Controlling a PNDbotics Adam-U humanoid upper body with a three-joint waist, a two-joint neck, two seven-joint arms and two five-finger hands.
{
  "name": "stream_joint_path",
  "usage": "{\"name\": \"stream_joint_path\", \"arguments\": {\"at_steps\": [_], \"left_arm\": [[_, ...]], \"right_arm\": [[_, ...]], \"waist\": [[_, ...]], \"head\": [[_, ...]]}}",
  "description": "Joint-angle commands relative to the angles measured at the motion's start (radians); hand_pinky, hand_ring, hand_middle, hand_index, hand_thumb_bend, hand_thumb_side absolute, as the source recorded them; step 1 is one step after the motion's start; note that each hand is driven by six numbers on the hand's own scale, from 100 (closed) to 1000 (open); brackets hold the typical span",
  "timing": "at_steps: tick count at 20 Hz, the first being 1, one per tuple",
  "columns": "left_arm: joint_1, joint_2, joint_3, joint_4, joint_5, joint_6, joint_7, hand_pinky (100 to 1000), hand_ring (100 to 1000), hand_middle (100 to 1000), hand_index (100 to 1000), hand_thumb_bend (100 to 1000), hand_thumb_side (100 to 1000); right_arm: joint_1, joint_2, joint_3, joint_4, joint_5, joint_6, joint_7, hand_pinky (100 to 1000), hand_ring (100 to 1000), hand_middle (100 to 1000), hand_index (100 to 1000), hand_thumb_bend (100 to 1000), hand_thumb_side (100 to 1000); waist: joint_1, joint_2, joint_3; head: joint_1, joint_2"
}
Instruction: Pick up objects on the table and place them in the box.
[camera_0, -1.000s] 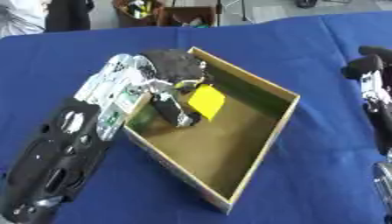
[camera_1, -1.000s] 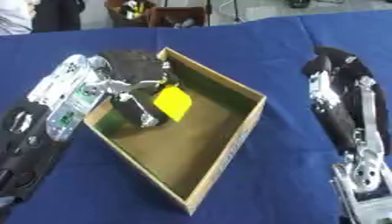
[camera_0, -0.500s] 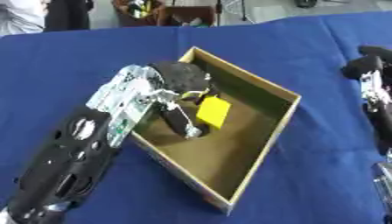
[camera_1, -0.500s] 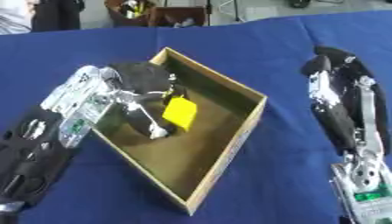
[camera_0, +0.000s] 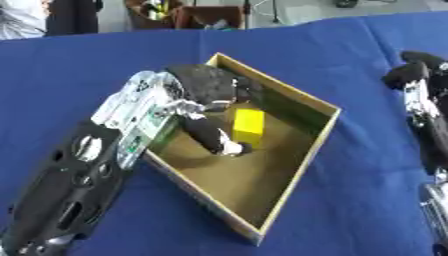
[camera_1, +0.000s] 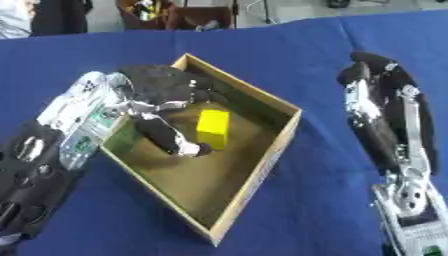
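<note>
Left robot hand (camera_0: 206, 95) inside the box (camera_0: 297, 167), fingers relaxed and spread, holding nothing; 1 finger stretched down toward the box floor, its tip just beside the yellow block (camera_0: 248, 126). Block lying free on the box floor near the far wall, no finger curled round it. Judged as delivered: 1 object in the box. Right robot hand (camera_1: 378, 112) idle over the desk (camera_0: 79, 70) at the right side, fingers partly curled, empty. No other loose object visible on the blue cloth in either view. Remaining, by judgement: lift left robot hand clear of the box; further items, if any, out of view.
</note>
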Motion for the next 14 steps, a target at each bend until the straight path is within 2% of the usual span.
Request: {"name": "stream_joint_path", "arguments": {"at_steps": [1, 2, 4, 5, 6, 8, 9, 10, 11, 13, 14], "left_arm": [[-0.011, 0.008, 0.018, -0.016, -0.021, -0.058, -0.037, 891, 963, 1000, 1000, 426, 1000], [-0.009, 0.008, 0.021, -0.02, -0.015, -0.057, -0.026, 869, 948, 1000, 1000, 315, 1000], [-0.006, 0.01, 0.032, -0.043, 0.004, -0.047, 0.0, 856, 938, 1000, 1000, 220, 1000], [-0.004, 0.009, 0.042, -0.059, 0.016, -0.038, 0.014, 825, 917, 970, 1000, 100, 1000], [-0.002, 0.007, 0.057, -0.079, 0.029, -0.027, 0.028, 806, 905, 951, 1000, 100, 1000], [0.005, -0.001, 0.091, -0.122, 0.057, -0.003, 0.056, 722, 843, 847, 1000, 100, 969], [0.007, -0.005, 0.111, -0.144, 0.07, 0.01, 0.069, 713, 837, 838, 1000, 100, 958], [0.012, -0.009, 0.132, -0.166, 0.084, 0.023, 0.083, 633, 783, 776, 968, 100, 868], [0.022, -0.02, 0.154, -0.188, 0.097, 0.037, 0.097, 599, 763, 757, 958, 100, 846], [0.056, -0.05, 0.204, -0.238, 0.128, 0.068, 0.127, 438, 647, 650, 898, 100, 846], [0.076, -0.067, 0.228, -0.263, 0.143, 0.083, 0.142, 412, 622, 622, 875, 100, 846]], "right_arm": [[-0.009, -0.006, 0.0, -0.01, -0.004, -0.001, 0.001, 706, 637, 569, 752, 100, 585], [-0.008, -0.005, 0.0, -0.01, -0.004, -0.001, 0.002, 707, 637, 569, 752, 100, 585], [-0.008, -0.005, -0.001, -0.01, -0.003, -0.001, 0.001, 707, 637, 569, 752, 100, 584], [-0.008, -0.005, -0.001, -0.01, -0.003, -0.001, 0.001, 707, 636, 569, 752, 100, 584], [-0.008, -0.004, -0.002, -0.01, -0.004, -0.001, 0.0, 706, 636, 569, 752, 100, 584], [-0.008, -0.004, -0.004, -0.01, -0.004, -0.002, -0.002, 706, 636, 569, 752, 100, 584], [-0.007, -0.003, -0.005, -0.01, -0.005, -0.002, -0.004, 706, 636, 569, 752, 100, 584], [-0.007, -0.003, -0.007, -0.01, -0.005, -0.003, -0.005, 706, 635, 569, 752, 100, 583], [-0.007, -0.002, -0.009, -0.01, -0.005, -0.003, -0.007, 706, 635, 569, 752, 100, 583], [-0.008, -0.001, -0.012, -0.01, -0.006, -0.005, -0.011, 705, 635, 569, 752, 100, 583], [-0.009, 0.0, -0.014, -0.01, -0.007, -0.006, -0.014, 705, 634, 569, 752, 100, 583]], "waist": [[-0.006, -0.019, 0.001], [-0.007, -0.019, 0.001], [-0.007, -0.019, 0.002], [-0.008, -0.02, 0.003], [-0.009, -0.02, 0.005], [-0.011, -0.021, 0.008], [-0.012, -0.022, 0.011], [-0.014, -0.023, 0.013], [-0.015, -0.023, 0.017], [-0.019, -0.023, 0.023], [-0.021, -0.022, 0.026]], "head": [[-0.001, -0.01], [-0.002, -0.011], [-0.002, -0.012], [-0.003, -0.012], [-0.005, -0.012], [-0.01, -0.01], [-0.013, -0.008], [-0.016, -0.007], [-0.02, -0.006], [-0.026, -0.006], [-0.029, -0.006]]}}
